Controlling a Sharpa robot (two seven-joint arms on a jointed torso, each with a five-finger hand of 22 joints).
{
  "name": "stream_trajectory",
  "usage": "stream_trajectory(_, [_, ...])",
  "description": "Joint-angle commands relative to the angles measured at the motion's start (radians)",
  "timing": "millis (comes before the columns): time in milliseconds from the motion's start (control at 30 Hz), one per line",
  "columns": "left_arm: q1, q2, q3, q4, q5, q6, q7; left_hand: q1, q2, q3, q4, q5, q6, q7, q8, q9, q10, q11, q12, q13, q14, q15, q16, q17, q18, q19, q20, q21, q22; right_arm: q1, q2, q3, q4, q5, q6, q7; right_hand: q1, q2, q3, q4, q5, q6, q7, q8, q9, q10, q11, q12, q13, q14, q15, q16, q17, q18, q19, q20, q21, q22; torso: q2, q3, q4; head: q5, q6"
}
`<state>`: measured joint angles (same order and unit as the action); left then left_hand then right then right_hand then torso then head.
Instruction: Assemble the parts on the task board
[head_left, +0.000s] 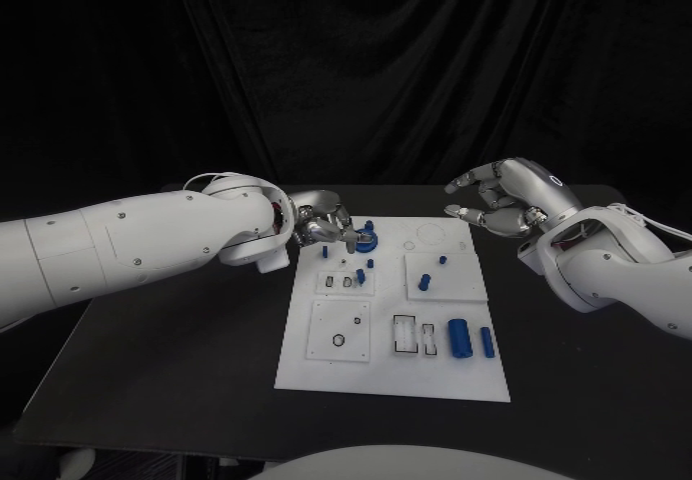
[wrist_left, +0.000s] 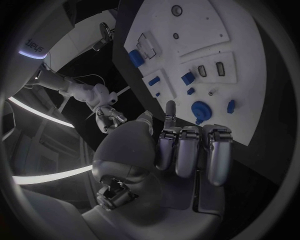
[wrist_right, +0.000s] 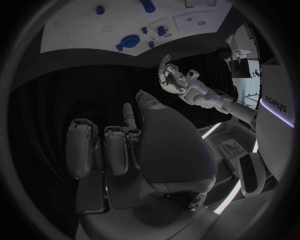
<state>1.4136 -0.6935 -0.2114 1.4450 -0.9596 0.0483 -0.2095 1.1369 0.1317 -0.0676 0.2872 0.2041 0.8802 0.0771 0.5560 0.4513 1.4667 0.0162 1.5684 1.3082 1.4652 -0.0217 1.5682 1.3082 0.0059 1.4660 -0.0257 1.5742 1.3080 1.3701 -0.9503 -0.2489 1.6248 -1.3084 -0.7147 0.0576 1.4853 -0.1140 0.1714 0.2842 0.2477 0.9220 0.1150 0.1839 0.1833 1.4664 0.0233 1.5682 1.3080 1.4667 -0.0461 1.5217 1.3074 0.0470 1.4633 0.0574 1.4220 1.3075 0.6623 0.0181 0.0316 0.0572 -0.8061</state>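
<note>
We see the task board (head_left: 325, 368), a white plate, lying in the middle of the black desk (head_left: 159, 340), with its far edge towards the dark curtain behind. Small blue parts are spread over it: a round blue part (head_left: 368, 239) with a short stub near the far left corner, a few little blue pegs (head_left: 371, 264) just beside it, a blue block (head_left: 428, 283) standing on the raised square to the right, and two blue cylinders (head_left: 459, 338) lying side by side near the front right, next to two outlined slots.

Our left hand (head_left: 320, 226) hangs over the far left corner of the board, just beside the round blue part. In the left wrist view its fingers (wrist_left: 187, 150) are curled in towards the palm, and one fingertip reaches out close to the round part (wrist_left: 200, 108); we cannot tell whether it touches that part, and we see nothing clasped in the hand.

Our right hand (head_left: 505, 198) is lifted above the desk past the far right corner of the board, well apart from every part. Its fingers (wrist_right: 81, 147) are bent loosely and spread apart, holding nothing. The right wrist view shows the board (wrist_right: 69, 25) lying beyond those fingertips.
</note>
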Motion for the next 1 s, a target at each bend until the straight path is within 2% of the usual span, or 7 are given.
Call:
stream_trajectory(33, [0.005,0.024,0.001,-0.005,-0.056,0.154,-0.245,-0.022,0.003,-0.011,0.004,-0.005,-0.001,0.000,0.013,0.025,0.104,-0.005,0.002,0.263,0.106,-0.006,0.003,0.263,-0.006,0.105,-0.007,-0.003,0.263,-0.002,0.008,0.001,-0.008,0.001,0.054,-0.045,-0.007,0.001,0.005,0.004,0.006,0.004,0.001,0.004,-0.001,0.104,0.009,0.003,0.263,0.087,0.006,-0.004,0.190,-0.009,0.037,0.007,-0.004,0.203,-0.003,0.0048,-0.0022,-0.001,-0.010])
stream_trajectory(133, [0.006,0.050,0.001,-0.019,-0.058,0.192,-0.291,-0.031,0.010,-0.018,0.003,0.006,0.048,-0.024,0.051,0.073,0.104,-0.023,0.002,0.263,0.106,-0.023,0.003,0.263,-0.006,0.105,-0.020,-0.003,0.263,-0.004,0.012,0.001,-0.013,0.001,0.067,-0.052,-0.007,0.001,0.005,0.004,0.006,0.004,0.001,0.004,-0.001,0.104,0.009,0.003,0.263,0.087,0.006,-0.004,0.190,-0.009,0.037,0.007,-0.004,0.203,-0.004,0.0050,-0.0016,-0.001,-0.017])
stream_trajectory(233, [0.007,0.075,0.001,-0.035,-0.059,0.221,-0.330,-0.031,0.004,-0.022,0.000,0.011,0.068,-0.032,0.065,0.092,0.104,-0.032,0.002,0.263,0.106,-0.029,0.003,0.263,-0.006,0.105,-0.028,-0.003,0.263,-0.009,0.012,0.001,-0.016,0.001,0.082,-0.059,-0.009,0.004,0.005,0.004,0.009,0.004,0.002,0.004,-0.002,0.104,0.010,0.003,0.263,0.086,0.008,-0.006,0.187,-0.008,0.035,0.008,-0.008,0.202,-0.007,0.0089,-0.0036,0.014,-0.018])
stream_trajectory(367, [0.007,0.100,0.001,-0.050,-0.059,0.238,-0.361,-0.031,0.003,-0.023,-0.002,0.015,0.050,-0.030,0.040,0.095,0.104,-0.034,0.002,0.263,0.106,-0.034,0.003,0.263,-0.006,0.105,-0.034,-0.003,0.263,-0.012,0.015,0.001,-0.021,0.001,0.098,-0.069,-0.012,0.007,0.006,0.003,0.010,0.011,0.002,0.006,-0.002,0.104,0.011,0.003,0.263,0.087,0.009,-0.003,0.192,-0.009,0.038,0.010,-0.001,0.205,-0.010,0.0115,-0.0011,0.016,-0.025])
stream_trajectory(467, [0.007,0.115,0.001,-0.056,-0.059,0.238,-0.372,-0.028,0.004,-0.021,-0.003,0.015,0.048,-0.029,0.032,0.095,0.104,-0.034,0.002,0.263,0.106,-0.035,0.003,0.263,-0.006,0.105,-0.035,-0.003,0.263,-0.014,0.015,0.000,-0.021,-0.001,0.104,-0.074,-0.012,0.007,0.006,0.003,0.010,0.011,0.002,0.006,-0.002,0.104,0.011,0.003,0.263,0.088,0.009,-0.001,0.194,-0.009,0.039,0.010,0.000,0.205,-0.012,0.0167,0.0006,0.016,-0.037])
stream_trajectory(867, [0.005,0.151,0.001,-0.070,-0.059,0.194,-0.375,-0.013,0.009,-0.008,-0.007,0.019,0.047,-0.026,-0.003,0.091,0.104,-0.032,0.002,0.263,0.106,-0.034,0.003,0.263,-0.006,0.105,-0.036,-0.003,0.263,-0.015,0.012,0.000,-0.012,-0.026,0.115,-0.084,-0.013,0.008,0.006,0.003,0.010,0.012,0.002,0.006,-0.003,0.104,0.011,0.003,0.263,0.087,0.009,-0.003,0.191,-0.009,0.039,0.010,-0.001,0.205,-0.009,0.0368,-0.0095,0.028,-0.058])
stream_trajectory(1000, [0.005,0.159,0.001,-0.073,-0.059,0.170,-0.362,-0.012,0.010,-0.006,-0.007,0.021,0.050,-0.026,-0.008,0.091,0.104,-0.032,0.002,0.263,0.106,-0.034,0.003,0.263,-0.006,0.105,-0.036,-0.003,0.263,-0.015,0.011,0.000,-0.011,-0.032,0.118,-0.087,-0.013,0.008,0.006,0.003,0.010,0.011,0.002,0.006,-0.003,0.104,0.011,0.003,0.263,0.087,0.009,-0.004,0.190,-0.009,0.039,0.011,-0.001,0.205,-0.010,0.0386,-0.0100,0.031,-0.063])
